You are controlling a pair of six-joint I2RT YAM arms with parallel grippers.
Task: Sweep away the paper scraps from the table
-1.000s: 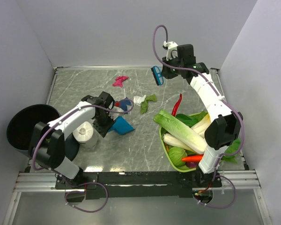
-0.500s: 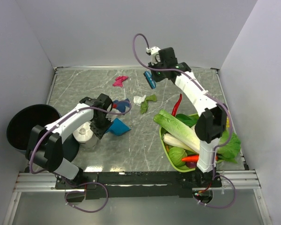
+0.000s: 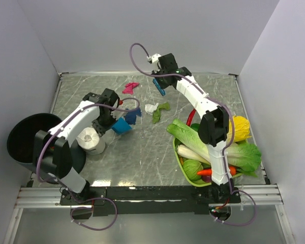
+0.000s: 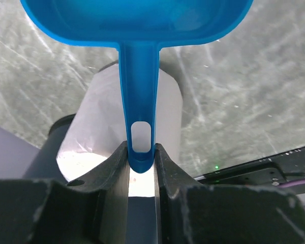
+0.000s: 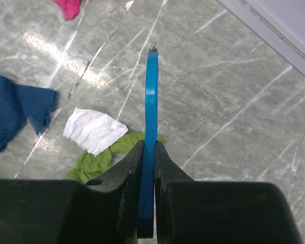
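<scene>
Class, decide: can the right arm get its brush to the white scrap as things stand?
Probably yes: the right tool holds the brush above bare table beside the white scrap, nothing between.

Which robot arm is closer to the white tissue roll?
Left. The left end effector, holding the blue dustpan, is just beside the roll; the right end effector is far off near the back wall.

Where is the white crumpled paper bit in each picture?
Top external: the white scrap lies mid-table, just left of the green scrap.
Left wrist: not in it; the white thing there is the tissue roll.
Right wrist: the white scrap is left of centre, left of the blue brush.
Shared landmark: the green scrap right against it, seen in the top and right wrist views.
</scene>
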